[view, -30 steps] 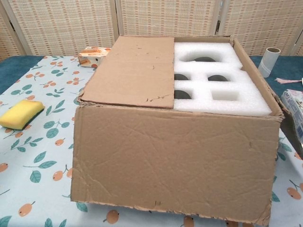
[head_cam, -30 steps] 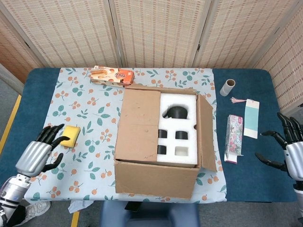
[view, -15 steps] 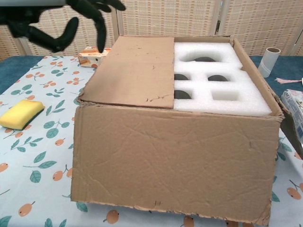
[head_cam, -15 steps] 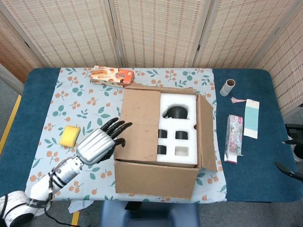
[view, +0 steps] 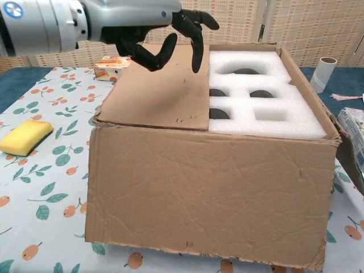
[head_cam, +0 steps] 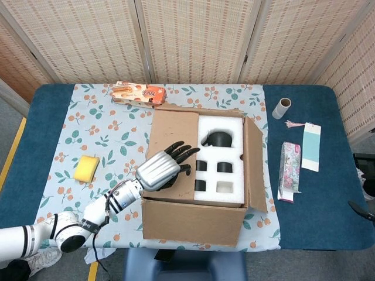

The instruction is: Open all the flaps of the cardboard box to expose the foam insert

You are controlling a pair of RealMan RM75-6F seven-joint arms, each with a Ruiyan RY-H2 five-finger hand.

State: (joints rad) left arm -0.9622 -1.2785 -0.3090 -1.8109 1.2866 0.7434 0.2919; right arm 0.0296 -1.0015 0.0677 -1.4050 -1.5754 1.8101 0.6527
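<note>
Left hand (head_cam: pixel 161 168) spread, empty, above closed left flap (view: pixel 162 85) of box (view: pixel 210 193) mid-table. Foam (head_cam: pixel 221 161) half exposed. Best hook fingertips under flap's inner edge, swing outward. Right hand barely seen.

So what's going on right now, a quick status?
Left hand open, over the closed flap, touch not clear. Right hand barely in view. Box: that flap covers part of the foam. Nothing in the way.

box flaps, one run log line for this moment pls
left hand open above closed left flap | right flap open | foam insert half exposed | right hand barely visible
</note>
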